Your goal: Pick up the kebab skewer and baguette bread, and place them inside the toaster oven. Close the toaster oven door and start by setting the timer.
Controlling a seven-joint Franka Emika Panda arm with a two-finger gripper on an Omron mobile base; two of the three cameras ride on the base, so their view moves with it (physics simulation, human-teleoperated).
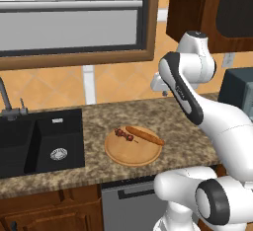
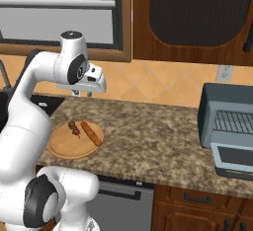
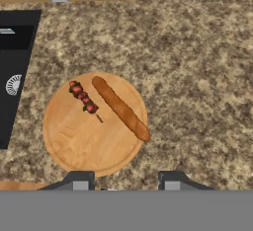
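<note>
Granite counter (image 3: 197,77) fills the hand view: skewer (image 3: 84,98) and baguette (image 3: 120,108) lie side by side on a round wooden board (image 3: 84,146), centre-left. Gripper (image 3: 126,183) hovers above, fingers (image 3: 79,180) spread, empty. Oven (image 2: 228,121) stands open, right of the right base view.

Bare counter (image 2: 148,131) lies between round board (image 2: 64,148) and toaster oven (image 2: 228,121)

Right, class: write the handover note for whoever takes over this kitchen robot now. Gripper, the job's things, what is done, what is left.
Gripper: empty, jaws apart, above the counter, looking down on the round wooden board.
Kebab skewer and baguette bread: side by side on the board, untouched.
Toaster oven: at the counter's right end, toaster oven door open, rack bare.
Done: nothing moved.
Left: load both, close door, set timer.
</note>
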